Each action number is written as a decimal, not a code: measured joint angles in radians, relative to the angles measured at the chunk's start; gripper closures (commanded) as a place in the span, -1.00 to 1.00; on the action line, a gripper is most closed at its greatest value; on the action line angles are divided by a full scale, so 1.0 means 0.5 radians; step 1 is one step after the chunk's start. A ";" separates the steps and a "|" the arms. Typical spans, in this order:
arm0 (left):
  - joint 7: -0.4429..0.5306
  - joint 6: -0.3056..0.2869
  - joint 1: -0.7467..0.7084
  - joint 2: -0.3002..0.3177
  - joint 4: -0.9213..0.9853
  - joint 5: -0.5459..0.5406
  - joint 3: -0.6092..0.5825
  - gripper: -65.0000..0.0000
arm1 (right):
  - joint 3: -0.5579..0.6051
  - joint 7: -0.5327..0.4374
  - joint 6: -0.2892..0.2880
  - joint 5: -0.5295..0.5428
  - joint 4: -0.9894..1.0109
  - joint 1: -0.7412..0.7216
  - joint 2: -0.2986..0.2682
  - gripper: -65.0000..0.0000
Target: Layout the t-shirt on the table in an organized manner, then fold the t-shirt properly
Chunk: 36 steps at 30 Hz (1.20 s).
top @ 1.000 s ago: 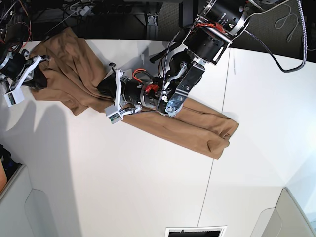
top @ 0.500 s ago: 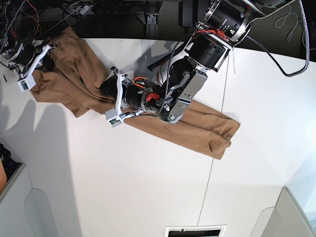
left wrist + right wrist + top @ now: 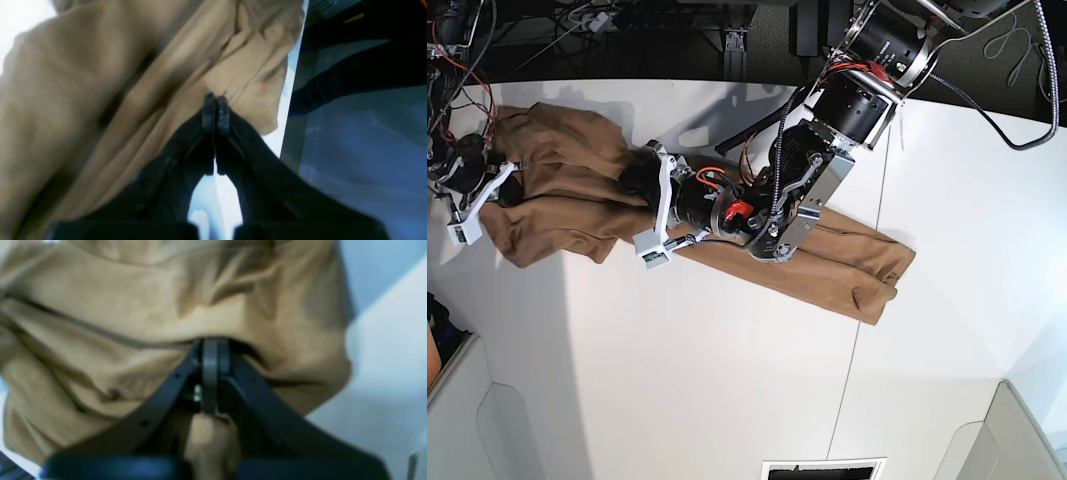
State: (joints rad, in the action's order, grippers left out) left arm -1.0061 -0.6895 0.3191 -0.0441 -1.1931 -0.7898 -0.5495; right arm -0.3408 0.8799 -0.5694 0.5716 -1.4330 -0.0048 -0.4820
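Layout stage unfinished: t-shirt bunched in a long strip on the surface, both jaws closed on cloth, no fold yet made

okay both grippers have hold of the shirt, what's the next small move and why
Probably open the right gripper and re-grip the cloth, while the left one holds still. Both the left gripper and the right gripper are shut on the t-shirt, which lies bunched and creased on the table.
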 measured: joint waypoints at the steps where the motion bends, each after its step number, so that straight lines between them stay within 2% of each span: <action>1: 0.000 0.000 0.000 0.000 0.000 0.000 0.000 1.00 | 0.000 0.000 0.001 0.006 0.000 -0.021 -0.002 1.00; 8: -0.005 0.000 0.000 0.000 0.000 -0.005 0.000 1.00 | -0.123 -0.005 0.036 0.076 -0.018 -0.251 -0.032 1.00; 10: -0.029 0.000 0.000 0.000 0.000 -0.041 0.000 1.00 | -0.146 -0.037 0.063 0.038 -0.017 -0.315 -0.034 0.63; 11: -0.031 0.000 0.000 -0.001 0.000 -0.049 -0.001 1.00 | -0.147 -0.072 0.095 -0.022 -0.005 -0.343 -0.034 0.51; 13: -0.031 0.000 0.000 0.000 0.000 -0.070 0.000 1.00 | -0.146 -0.139 0.177 -0.114 0.082 -0.417 -0.032 0.44; 16: -0.031 0.000 0.000 0.000 0.000 -0.070 0.000 1.00 | -0.146 -0.220 0.189 -0.181 0.297 -0.529 -0.033 0.42; 21: -0.031 0.000 0.000 0.000 0.000 -0.069 0.000 1.00 | -0.146 -0.295 0.195 -0.232 0.651 -0.663 -0.033 0.01; 26: -0.031 0.000 0.000 0.000 0.000 -0.069 0.000 1.00 | -0.060 -0.375 0.196 -0.264 0.856 -0.723 -0.031 0.00; 34: -0.008 0.000 -0.001 0.001 0.000 -0.068 0.000 1.00 | 0.289 -0.391 0.149 -0.230 0.914 -0.723 -0.027 0.02; 36: -0.008 0.000 0.000 0.001 0.000 -0.062 0.000 1.00 | 0.326 -0.397 0.148 -0.180 0.913 -0.723 -0.027 0.21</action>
State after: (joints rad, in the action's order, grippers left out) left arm -1.0100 -0.6895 0.3191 -0.0437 -1.1931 -0.8207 -0.5495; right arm -0.1780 0.6811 -0.4953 0.4816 -0.9764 -0.3660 -0.4953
